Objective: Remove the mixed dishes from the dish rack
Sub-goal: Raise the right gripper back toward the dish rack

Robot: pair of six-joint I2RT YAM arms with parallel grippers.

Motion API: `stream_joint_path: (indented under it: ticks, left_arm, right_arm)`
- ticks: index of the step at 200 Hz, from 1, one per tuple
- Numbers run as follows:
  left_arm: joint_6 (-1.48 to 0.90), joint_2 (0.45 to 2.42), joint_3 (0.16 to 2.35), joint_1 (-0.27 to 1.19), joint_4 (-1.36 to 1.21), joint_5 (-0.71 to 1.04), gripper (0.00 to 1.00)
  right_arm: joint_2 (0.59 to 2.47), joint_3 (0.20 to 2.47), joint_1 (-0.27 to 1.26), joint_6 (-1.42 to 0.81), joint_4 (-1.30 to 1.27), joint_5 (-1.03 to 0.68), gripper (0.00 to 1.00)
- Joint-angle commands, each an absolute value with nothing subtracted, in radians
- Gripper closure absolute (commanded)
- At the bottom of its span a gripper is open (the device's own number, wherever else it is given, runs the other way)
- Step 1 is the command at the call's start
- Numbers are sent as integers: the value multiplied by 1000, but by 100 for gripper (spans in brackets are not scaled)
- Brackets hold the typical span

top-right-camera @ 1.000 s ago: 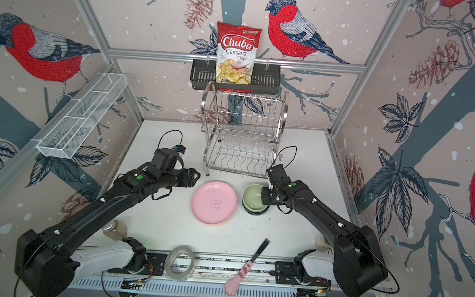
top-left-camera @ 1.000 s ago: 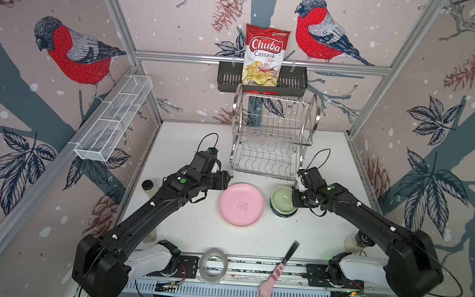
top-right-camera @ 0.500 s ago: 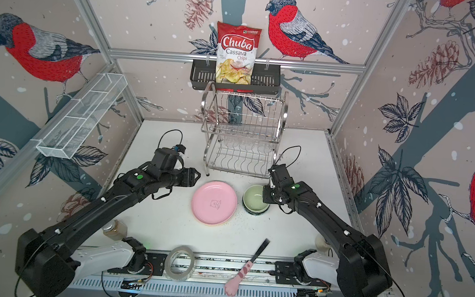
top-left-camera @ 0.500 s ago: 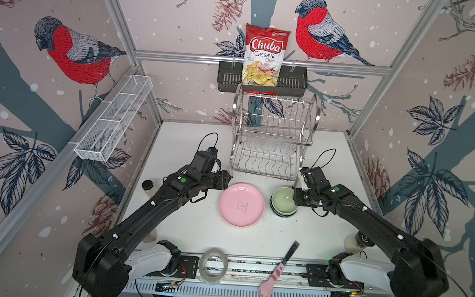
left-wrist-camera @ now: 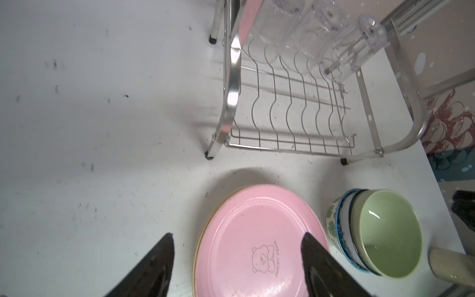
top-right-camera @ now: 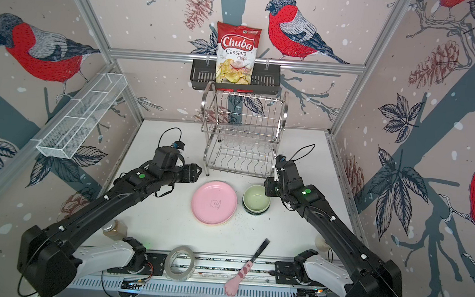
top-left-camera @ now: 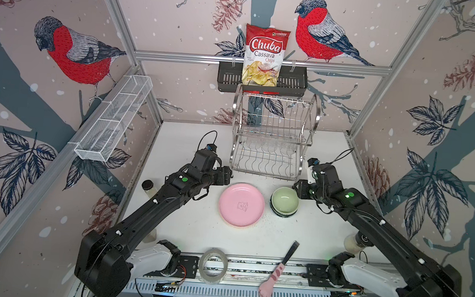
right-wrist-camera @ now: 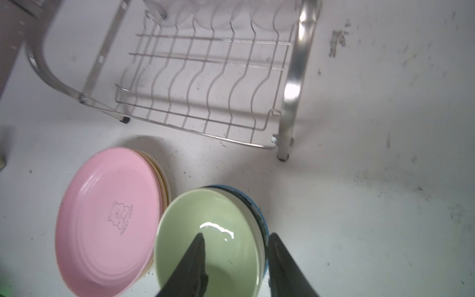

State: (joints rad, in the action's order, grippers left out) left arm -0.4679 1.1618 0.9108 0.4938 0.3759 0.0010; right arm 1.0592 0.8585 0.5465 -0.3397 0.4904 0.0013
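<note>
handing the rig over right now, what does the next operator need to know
Left gripper: jaws open, empty, above the near edge of the pink plate.
Right gripper: jaws open, above the rim of the pale green bowl, not gripping.
Positions: the pink plate lies on paler plates on the table, in front of the dish rack. The pale green bowl is nested in the blue-patterned bowl and the leaf-print bowl.
Done: plates and bowls are out.
Left: the clear glasses are still in the rack.
</note>
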Motion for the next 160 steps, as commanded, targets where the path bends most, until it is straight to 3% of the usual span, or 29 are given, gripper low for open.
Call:
stream_joint_path:
  ticks: [1,61,98,160]
  left_arm:
    - [-482,1184,900,491,238,-56,22]
    - [-479,1342,912,490,57,-55,21]
    - [-455,1455,991,490,53,-111,22]
    - [-459,1640,1128,489,89,-205,40]
  right_arm:
    - [1030,830,567,-310,283,2,53]
    - [1036,665,627,-242,-198,-3,42]
    - [1121,632,626,-224,-336,67,39]
    - [1315,668,621,-213,-484,31,35]
